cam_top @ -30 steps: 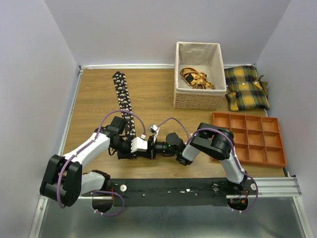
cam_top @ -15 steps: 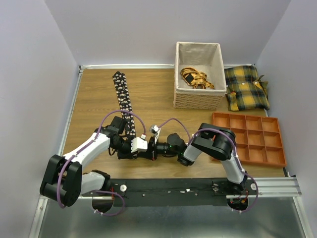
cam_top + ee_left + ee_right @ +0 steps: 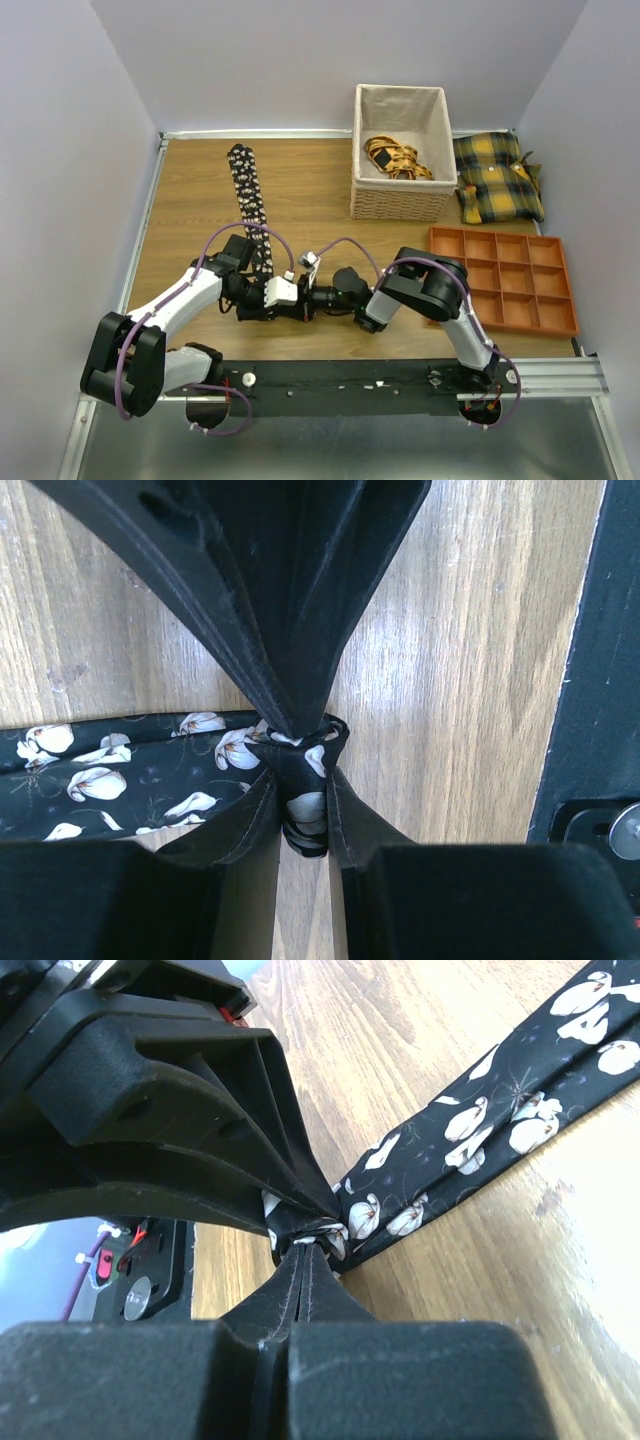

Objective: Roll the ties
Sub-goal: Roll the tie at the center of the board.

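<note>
The left gripper's fingers point(image 3: 250, 825) were clenched around a small, tight coil point(image 3: 305, 815) at the end of a black tie point(image 3: 246, 185) printed with white flowers. The right gripper's fingers point(image 3: 285, 1295) were pressed fully together, their tip touching the top of that coil; whether they nipped any cloth could not be told. Both grippers met on the wooden table point(image 3: 310, 190), nearer than the wicker basket point(image 3: 400, 203) and to its left.

Rolling looked barely begun. Only this one end was wound, and the rest of the tie lay flat, stretching away to a point left of the basket's far side. Inside the basket sat an orange-and-black patterned bundle point(image 3: 395, 158), possibly another tie. Just right of the basket were plaid cushions point(image 3: 498, 178), with an orange compartment tray point(image 3: 500, 280) nearer than them.

No brand, label or writing could be read.
</note>
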You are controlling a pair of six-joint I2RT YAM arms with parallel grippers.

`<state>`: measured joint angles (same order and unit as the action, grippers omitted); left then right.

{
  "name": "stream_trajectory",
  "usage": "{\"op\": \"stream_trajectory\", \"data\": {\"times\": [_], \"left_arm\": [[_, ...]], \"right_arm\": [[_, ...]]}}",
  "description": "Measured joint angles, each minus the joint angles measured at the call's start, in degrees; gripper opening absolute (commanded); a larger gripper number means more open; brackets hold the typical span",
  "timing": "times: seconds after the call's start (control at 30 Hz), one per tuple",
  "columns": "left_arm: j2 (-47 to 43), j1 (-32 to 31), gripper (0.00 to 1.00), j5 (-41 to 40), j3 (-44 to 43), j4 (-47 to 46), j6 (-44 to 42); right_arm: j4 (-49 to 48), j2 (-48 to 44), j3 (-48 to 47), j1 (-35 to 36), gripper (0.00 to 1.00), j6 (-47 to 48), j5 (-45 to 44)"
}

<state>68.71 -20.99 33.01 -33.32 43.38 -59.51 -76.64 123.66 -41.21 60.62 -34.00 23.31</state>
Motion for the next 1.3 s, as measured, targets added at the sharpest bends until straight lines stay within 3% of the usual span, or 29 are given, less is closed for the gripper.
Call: {"op": "stream_trajectory", "data": {"times": [0.53, 0.77, 0.87, 1.0, 1.3], "left_arm": [[0.0, 0.3, 0.31, -3.0, 0.0, -0.6, 4.2], [0.0, 0.1, 0.3, -2.1, 0.0, -2.0, 4.4], [0.0, 0.1, 0.3, -1.7, 0.0, -2.2, 4.0], [0.6, 0.0, 0.3, -1.0, -0.2, -1.8, 2.6], [2.7, 0.1, 0.3, 2.0, -2.5, 1.3, -0.2]], "right_arm": [[2.3, 2.8, -5.0, -0.7, 0.02, -0.3, 3.0], [1.6, -1.6, 2.1, -0.6, 0.43, 1.9, 1.1], [1.3, -4.6, 6.3, -0.5, 0.5, 4.4, 0.7], [1.3, -7.8, 9.0, -0.1, 0.51, 10.5, 0.0], [1.0, -9.9, 9.8, 5.1, 0.6, 37.9, -6.1]]}}
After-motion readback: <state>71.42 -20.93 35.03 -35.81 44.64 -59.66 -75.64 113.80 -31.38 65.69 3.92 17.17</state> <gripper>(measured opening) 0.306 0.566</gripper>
